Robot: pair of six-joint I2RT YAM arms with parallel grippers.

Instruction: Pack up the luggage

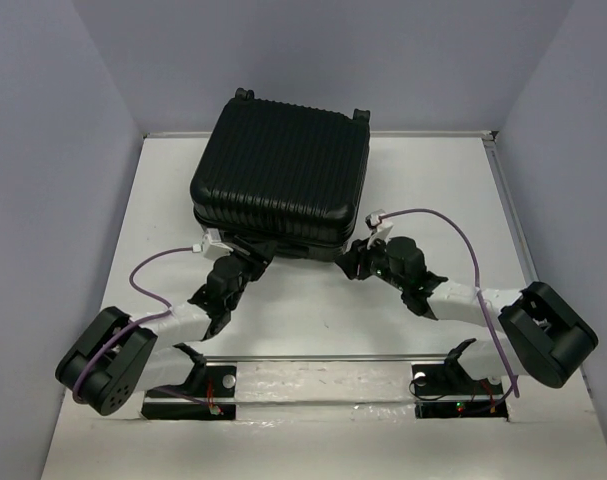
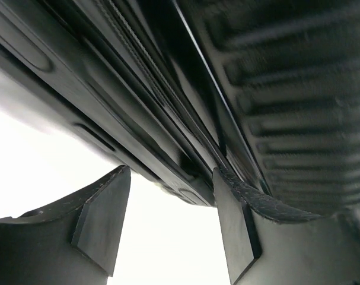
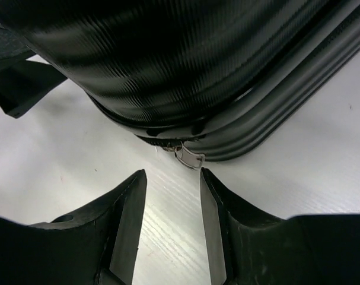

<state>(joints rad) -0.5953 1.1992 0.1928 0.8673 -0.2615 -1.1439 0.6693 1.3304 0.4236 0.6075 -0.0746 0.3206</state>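
Hidden or unclear first: top view doesn't show the fingertips of the left gripper (image 1: 247,266) or right gripper (image 1: 355,262). Both are tucked against the near side of the luggage (image 1: 283,170), black on black. Contents aren't visible. The shells lie one on the other, and the seam looks slightly gapped on the near-left side, can't confirm.

Left wrist view is mostly blurred shell, cropped on all sides. Left gripper (image 2: 171,178) has its fingers spread with nothing between the pads. One fingertip (image 2: 227,178) sits right at the luggage (image 2: 274,89) rim; can't tell whether it touches.

Right gripper (image 3: 172,178) is also spread and pinching nothing. A small metal zipper pull (image 3: 188,155) hangs from the seam just beyond the fingertips, apart from both. A dark angular part at the left edge of that view is cut off, can't identify it.

Luggage (image 3: 168,53): hard glossy black shell, parallel ribs, rounded corners, two small wheels (image 1: 245,95) on the far side. It lies flat on the white table (image 1: 313,320), left of centre, against the far edge. The table (image 3: 61,154) surface is matte with faint wood grain.
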